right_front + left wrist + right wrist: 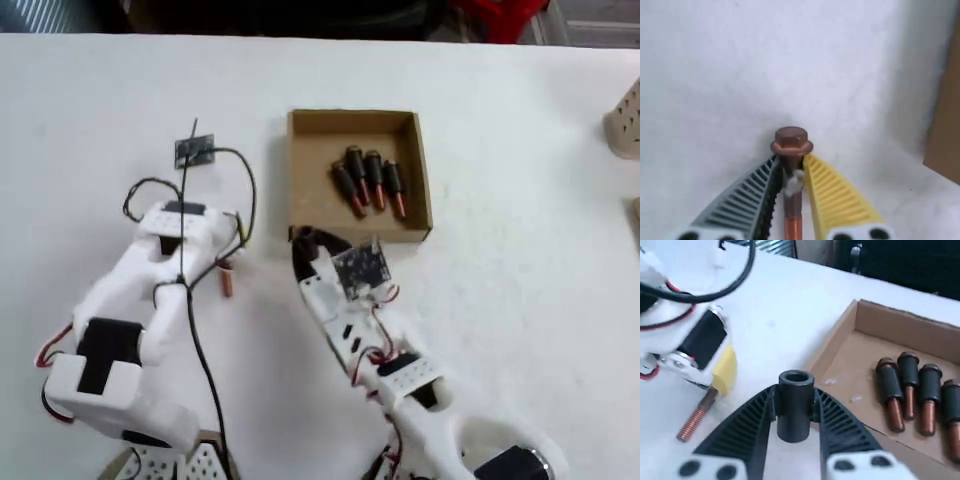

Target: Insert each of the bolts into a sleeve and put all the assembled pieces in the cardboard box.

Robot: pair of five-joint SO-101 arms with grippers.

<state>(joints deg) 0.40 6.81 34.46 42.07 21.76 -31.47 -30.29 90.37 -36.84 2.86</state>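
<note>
One bolt point(792, 145) sits in left fingers point(835, 195), sleeve point(795, 405) in right fingers point(751, 425).

shells point(125, 275) white, servos point(105, 350) black | cables point(205, 360) black, red | left claw point(790, 162) grey/yellow, ribbed | right claw point(795, 401) black, ribbed

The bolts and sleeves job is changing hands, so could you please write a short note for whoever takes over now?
Left gripper: jaws shut on a bolt, left of the box.
Right gripper: jaws shut on a sleeve, by the box's near wall.
Done: four assembled pieces lie in the box.
Left: put this bolt into this sleeve, then box it.
</note>
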